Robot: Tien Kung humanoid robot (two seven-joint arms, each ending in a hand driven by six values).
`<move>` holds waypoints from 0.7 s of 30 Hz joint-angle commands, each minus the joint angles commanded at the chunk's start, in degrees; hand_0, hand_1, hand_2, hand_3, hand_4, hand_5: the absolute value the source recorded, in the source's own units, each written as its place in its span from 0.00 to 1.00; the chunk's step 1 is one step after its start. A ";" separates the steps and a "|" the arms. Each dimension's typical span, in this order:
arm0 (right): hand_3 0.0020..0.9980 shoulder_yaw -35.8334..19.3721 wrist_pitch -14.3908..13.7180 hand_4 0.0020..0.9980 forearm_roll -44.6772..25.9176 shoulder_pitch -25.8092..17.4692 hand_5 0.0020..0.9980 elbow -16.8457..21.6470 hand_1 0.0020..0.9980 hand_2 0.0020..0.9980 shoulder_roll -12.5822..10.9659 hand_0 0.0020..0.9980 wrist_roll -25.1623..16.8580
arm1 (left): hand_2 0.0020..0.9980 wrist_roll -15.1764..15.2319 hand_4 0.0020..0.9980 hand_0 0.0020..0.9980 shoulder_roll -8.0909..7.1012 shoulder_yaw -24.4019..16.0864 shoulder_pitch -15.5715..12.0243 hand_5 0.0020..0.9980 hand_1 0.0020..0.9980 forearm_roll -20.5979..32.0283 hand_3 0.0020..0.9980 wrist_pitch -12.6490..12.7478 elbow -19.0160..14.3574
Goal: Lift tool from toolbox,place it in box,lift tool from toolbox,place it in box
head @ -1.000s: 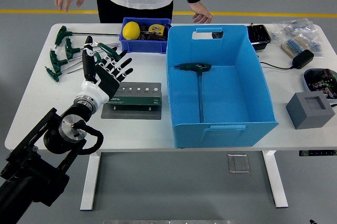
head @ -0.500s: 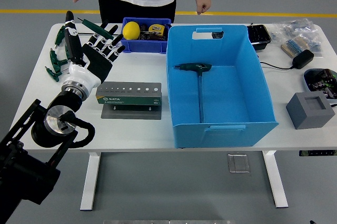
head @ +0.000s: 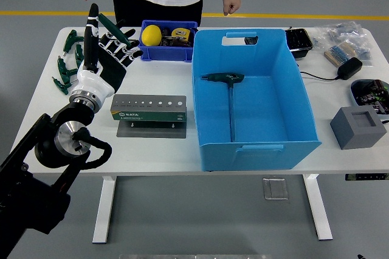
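The left hand was held above the T-handle wrenches laid at the table's far left corner; a green-handled tool near the fingertips was gripped. One T-handle wrench was already lying inside the blue box. Such tools were judged stiff, fairly heavy steel, best taken at the green crossbar, the bare shaft being slippery.
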State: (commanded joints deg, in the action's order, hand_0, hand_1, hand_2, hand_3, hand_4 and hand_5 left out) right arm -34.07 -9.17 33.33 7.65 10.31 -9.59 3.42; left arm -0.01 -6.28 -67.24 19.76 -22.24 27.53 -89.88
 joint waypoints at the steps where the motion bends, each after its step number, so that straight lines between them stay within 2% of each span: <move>1: 0.69 0.06 0.01 0.91 -0.05 0.01 0.97 0.00 0.53 0.63 -0.01 0.60 -0.02 | 0.27 0.02 1.00 0.24 0.02 -0.04 -0.01 0.43 0.21 -0.18 0.44 -0.06 0.10; 5: 0.69 0.06 0.00 0.91 -0.06 0.06 0.97 0.00 0.53 0.63 -0.01 0.60 -0.04 | 0.27 -0.02 1.00 0.24 0.02 -0.08 -0.01 0.43 0.21 -0.66 0.44 -0.58 0.45; 6: 0.69 0.05 0.00 0.91 -0.05 0.06 0.96 0.00 0.53 0.63 -0.01 0.60 -0.03 | 0.22 -0.09 1.00 0.24 0.02 -0.11 -0.03 0.33 0.14 -0.86 0.41 -0.71 0.49; 11: 0.69 0.10 -0.02 0.91 -0.08 0.08 0.96 0.00 0.53 0.63 -0.02 0.60 -0.04 | 0.22 -0.49 1.00 0.24 0.08 -0.14 0.02 0.33 0.14 -1.45 0.41 -0.82 0.56; 12: 0.69 0.10 -0.02 0.91 -0.08 0.08 0.96 0.00 0.53 0.63 -0.01 0.60 -0.03 | 0.19 -0.53 1.00 0.22 0.11 -0.15 0.06 0.33 0.10 -1.58 0.35 -0.65 0.62; 17: 0.69 0.14 -0.05 0.91 -0.06 0.01 0.96 0.00 0.53 0.63 0.04 0.60 0.02 | 0.19 -0.49 1.00 0.22 0.11 -0.04 0.01 0.33 0.10 -1.30 0.35 -0.16 0.85; 18: 0.69 0.15 -0.05 0.91 -0.05 -0.01 0.97 0.00 0.53 0.63 0.05 0.60 0.03 | 0.15 -0.44 1.00 0.20 0.10 0.00 0.00 0.32 0.07 -1.17 0.28 -0.04 0.88; 21: 0.69 0.22 -0.04 0.91 0.02 -0.09 0.97 0.00 0.53 0.63 0.06 0.60 0.05 | 0.15 -0.23 1.00 0.20 0.08 0.07 -0.05 0.32 0.07 -0.36 0.28 -0.52 1.12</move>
State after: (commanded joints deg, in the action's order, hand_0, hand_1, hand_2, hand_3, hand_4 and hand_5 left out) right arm -33.84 -9.21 33.35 7.56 10.31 -9.53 3.46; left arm -0.24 -6.21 -67.16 19.72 -22.60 27.01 -88.76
